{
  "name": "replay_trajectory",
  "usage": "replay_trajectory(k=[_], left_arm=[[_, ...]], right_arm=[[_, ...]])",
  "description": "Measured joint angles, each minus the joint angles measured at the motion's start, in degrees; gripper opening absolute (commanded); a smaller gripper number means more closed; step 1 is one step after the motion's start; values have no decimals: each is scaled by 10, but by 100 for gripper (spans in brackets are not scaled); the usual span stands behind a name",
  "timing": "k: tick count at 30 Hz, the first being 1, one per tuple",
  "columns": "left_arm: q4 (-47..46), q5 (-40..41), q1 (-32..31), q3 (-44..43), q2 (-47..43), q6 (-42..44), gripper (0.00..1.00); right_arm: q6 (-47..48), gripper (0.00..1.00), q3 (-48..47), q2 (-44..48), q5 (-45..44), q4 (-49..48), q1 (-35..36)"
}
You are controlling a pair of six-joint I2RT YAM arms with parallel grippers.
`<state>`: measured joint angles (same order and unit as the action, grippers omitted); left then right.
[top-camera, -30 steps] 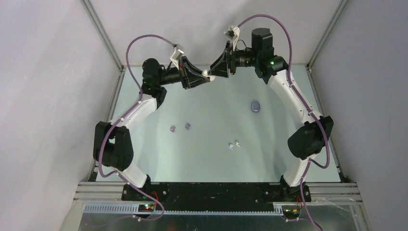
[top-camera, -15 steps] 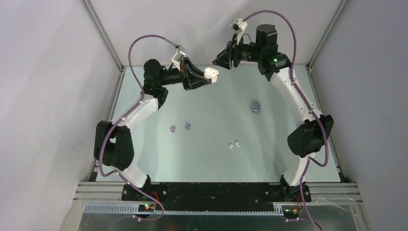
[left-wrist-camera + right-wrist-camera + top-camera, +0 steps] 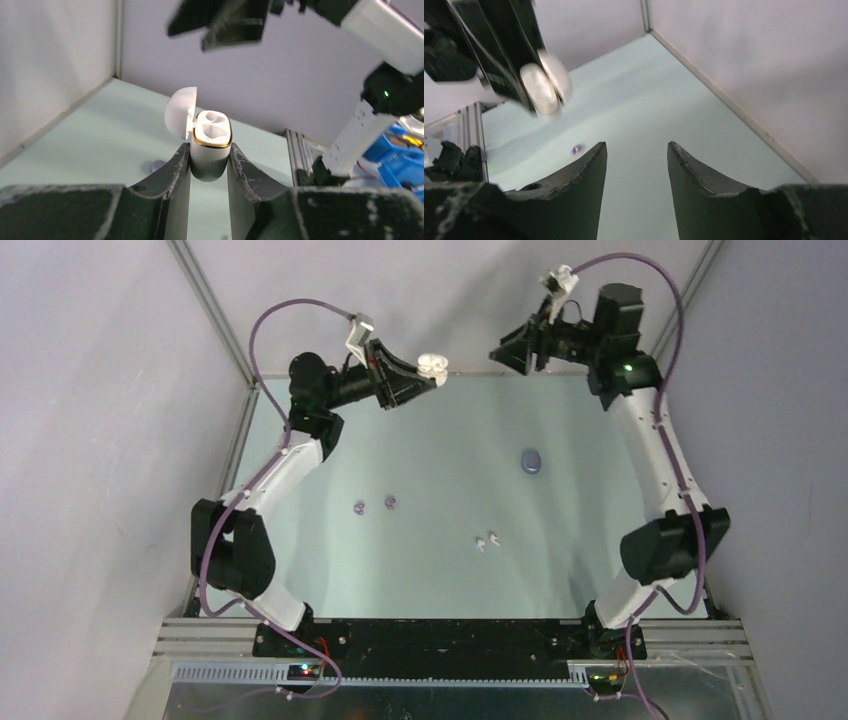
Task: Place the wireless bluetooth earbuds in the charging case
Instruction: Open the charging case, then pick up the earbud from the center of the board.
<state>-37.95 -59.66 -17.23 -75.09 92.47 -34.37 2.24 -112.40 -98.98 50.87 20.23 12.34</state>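
My left gripper (image 3: 428, 373) is shut on a white charging case (image 3: 434, 365) and holds it high at the back of the table. In the left wrist view the case (image 3: 211, 145) stands upright between the fingers, lid open, its two sockets empty. My right gripper (image 3: 505, 353) is open and empty, raised to the right of the case. Two purple earbuds (image 3: 374, 505) lie left of centre on the table. Two white earbuds (image 3: 487, 540) lie nearer the front. One purple earbud (image 3: 575, 149) shows in the right wrist view, beside the case (image 3: 545, 90).
A purple closed case (image 3: 531, 461) lies on the pale green table (image 3: 440, 570) right of centre. Grey walls and aluminium rails enclose the table on three sides. The arm bases stand at the near edge.
The right gripper has let go of the white case's lid and drawn back to the right and up. The case's lid now stands open. The left gripper has lifted slightly.
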Motion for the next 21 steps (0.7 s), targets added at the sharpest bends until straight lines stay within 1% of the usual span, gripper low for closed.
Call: replay_trajectory(k=[2,5,7,10,15,18,21], left_arm=[[18,30,1,-11,-16,1,0],[34,74,2,-23,-52,4,0],[31,91,2,-30,-72,5,0],[15,106,2,-21,-97,16,0],[8,124,2,49,-129,42,0],[18,131,2,91,-137,51,0],[37,138,2,138,-154,68,0]], right_arm=[[22,51,39,35,7,14,-22],[94,47,125,96,21,61,-39],[154,43,189,130,27,102,-33],[252,36,269,154,23,175,-12],[421,28,358,143,-12,297,32],[507,26,368,117,-30,351,52],[580,25,368,76,-47,377,62]])
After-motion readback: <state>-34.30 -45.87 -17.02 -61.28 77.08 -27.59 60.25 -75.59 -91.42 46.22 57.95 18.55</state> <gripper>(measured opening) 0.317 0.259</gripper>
